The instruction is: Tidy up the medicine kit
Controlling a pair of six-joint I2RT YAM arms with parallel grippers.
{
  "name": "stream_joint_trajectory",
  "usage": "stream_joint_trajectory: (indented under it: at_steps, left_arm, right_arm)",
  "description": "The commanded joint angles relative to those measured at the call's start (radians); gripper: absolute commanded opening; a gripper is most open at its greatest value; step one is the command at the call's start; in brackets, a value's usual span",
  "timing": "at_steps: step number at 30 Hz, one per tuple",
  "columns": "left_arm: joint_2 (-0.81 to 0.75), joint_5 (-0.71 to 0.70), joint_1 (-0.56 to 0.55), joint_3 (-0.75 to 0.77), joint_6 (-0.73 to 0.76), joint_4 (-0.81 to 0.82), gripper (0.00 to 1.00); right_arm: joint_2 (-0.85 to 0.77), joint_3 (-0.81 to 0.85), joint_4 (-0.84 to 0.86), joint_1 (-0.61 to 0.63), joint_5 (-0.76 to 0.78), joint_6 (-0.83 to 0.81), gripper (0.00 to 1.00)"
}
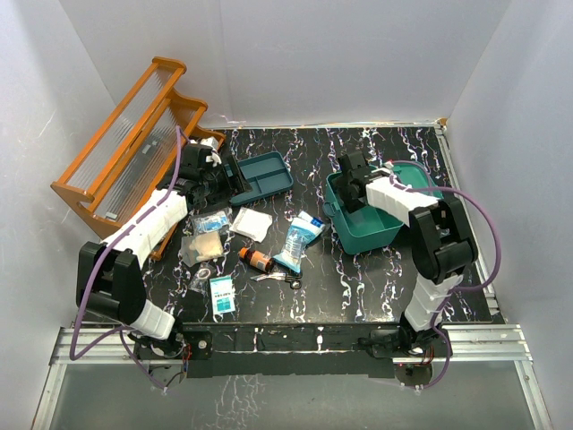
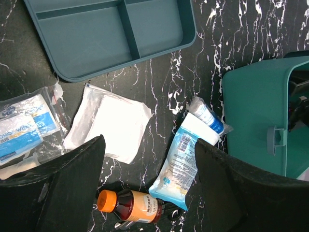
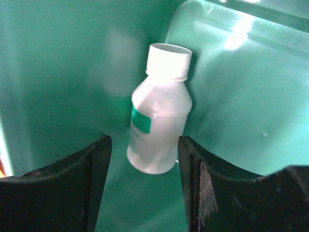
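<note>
The medicine kit, right of centre in the top view, looks like stiff, light, slick plastic; best gripped by a wall rim. Inside it, the right gripper is spread over a white bottle. The left gripper hangs open above packets.

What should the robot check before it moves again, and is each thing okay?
1. Right gripper open: ok, its fingers are spread apart.
2. White bottle inside the medicine kit: ok.
3. White bottle clear of the right fingers: cannot tell; it sits close between them.
4. Left gripper open and empty: ok.
5. Brown bottle with the orange cap ready to pick: ok, it lies on its side below the left gripper.
6. Divided tray out of the way: ok, it lies apart from the kit.
</note>
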Motion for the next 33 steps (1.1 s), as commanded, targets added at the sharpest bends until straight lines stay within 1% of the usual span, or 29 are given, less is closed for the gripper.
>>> stream_joint_trajectory:
  at_steps: [1,5,8,12,16,18,23,26,29,33]
  left_arm:
    - [-0.02,0.055,-0.005,0.024,0.022,0.041,0.74]
    - [-0.024,0.073,-0.004,0.009,0.032,0.06,0.75]
    - [-0.031,0.094,-0.004,-0.006,0.034,0.082,0.75]
    - [-0.041,0.13,-0.009,-0.033,0.04,0.115,0.75]
    - [-0.042,0.13,-0.025,-0.054,0.053,0.102,0.75]
    - [-0.044,0.097,-0.032,-0.064,0.048,0.082,0.74]
    - [-0.07,-0.019,-0.032,-0.103,0.007,0.071,0.74]
    - [-0.102,-0.097,-0.032,-0.095,-0.007,0.06,0.75]
    - [-0.142,-0.224,-0.03,-0.08,-0.019,0.041,0.77]
    - [-0.218,-0.34,-0.028,-0.067,-0.021,0.024,0.78]
  right_arm:
    - [-0.134,0.016,0.029,-0.012,0.008,-0.067,0.59]
    - [-0.2,0.02,-0.008,-0.013,0.03,-0.132,0.62]
    - [-0.248,0.028,0.01,-0.014,0.006,-0.243,0.65]
    - [-0.285,0.047,0.03,-0.014,-0.091,-0.405,0.65]
    - [-0.314,0.047,0.091,-0.014,-0.246,-0.542,0.66]
    - [-0.325,0.043,0.129,-0.008,-0.334,-0.649,0.66]
    - [-0.321,0.06,0.15,0.045,-0.477,-0.792,0.65]
    - [-0.284,0.118,0.087,0.115,-0.479,-0.859,0.63]
    - [-0.249,0.154,0.053,0.219,-0.472,-0.938,0.63]
    - [-0.183,0.185,-0.017,0.362,-0.464,-1.058,0.64]
